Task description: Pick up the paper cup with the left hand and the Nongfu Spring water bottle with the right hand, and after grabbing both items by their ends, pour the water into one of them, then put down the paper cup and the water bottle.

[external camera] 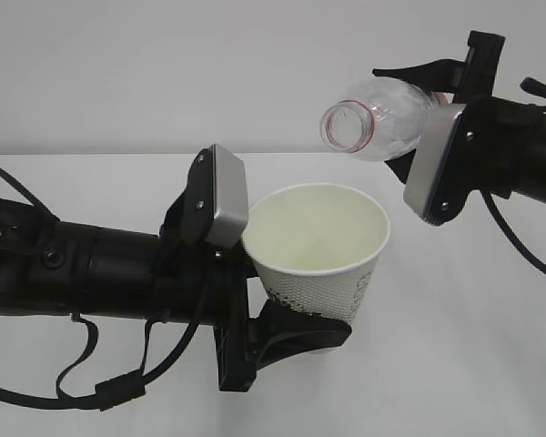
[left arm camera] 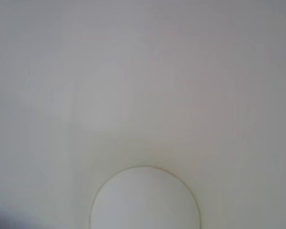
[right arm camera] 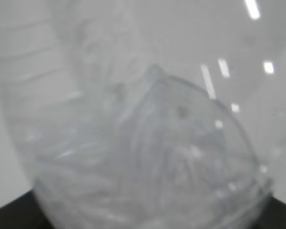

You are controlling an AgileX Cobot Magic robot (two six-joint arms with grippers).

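The left hand [external camera: 296, 314] grips the paper cup [external camera: 318, 250] by its lower end, black fingers [external camera: 300, 332] wrapped under and against the cup's base, the grey block on the wrist just beside the rim. The cup stands nearly upright, mouth open upward and tilted slightly toward the camera, cream inside; whether it holds liquid cannot be told. It hangs above the white table [external camera: 455, 364].

The right hand [external camera: 428, 118] clasps the Nongfu Spring water bottle [external camera: 382, 118] at its rear end, up and to the right of the cup. The bottle lies close to horizontal, its capless mouth with the red neck ring facing left and slightly down, above the cup's rim and apart from it.

In the right wrist view the clear ribbed bottle [right arm camera: 148, 143] fills the frame, blurred.
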